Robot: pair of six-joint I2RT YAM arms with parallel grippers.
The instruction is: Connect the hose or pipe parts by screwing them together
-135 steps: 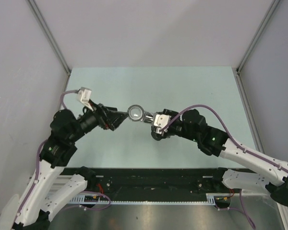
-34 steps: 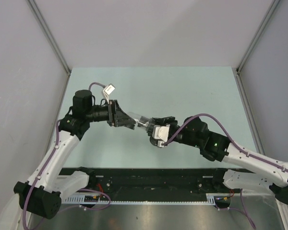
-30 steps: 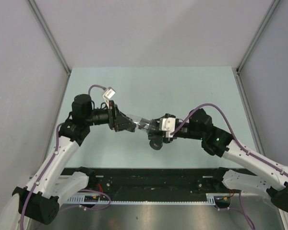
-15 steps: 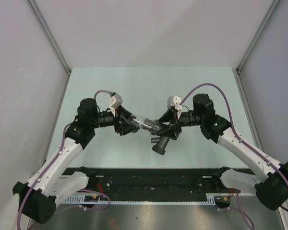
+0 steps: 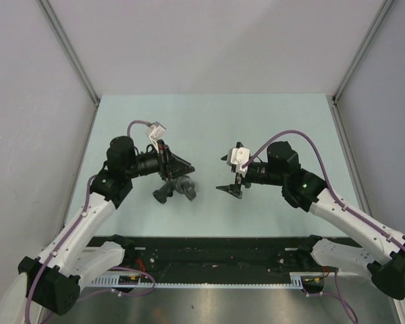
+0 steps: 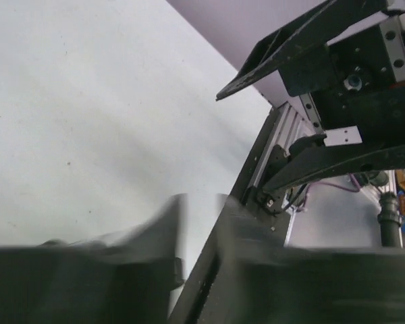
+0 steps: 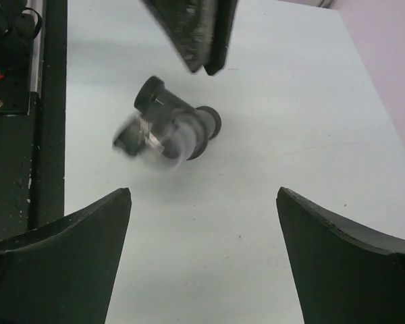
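The hose or pipe parts (image 5: 175, 189) lie joined and loose on the pale green table, just in front of my left gripper (image 5: 187, 169); neither gripper touches them. They look motion-blurred. In the right wrist view the dark T-shaped fitting (image 7: 182, 115) carries the light-grey connector (image 7: 158, 145) at one end. My right gripper (image 7: 204, 196) stands wide open and empty, well back from the parts, to their right (image 5: 224, 173). My left gripper (image 6: 199, 202) shows blurred fingers drawn close together with nothing between them. Its fingers (image 7: 202, 34) hang above the parts in the right wrist view.
The black rail (image 5: 216, 253) with the arm bases runs along the table's near edge. Grey walls and metal frame posts (image 5: 71, 50) close the table in on the left, back and right. My right gripper's fingers (image 6: 304, 30) fill the upper right of the left wrist view.
Both grippers have let go of the joined parts, which dropped from between them to the table below my left gripper. My right jaws swung wide; my left jaws came together.
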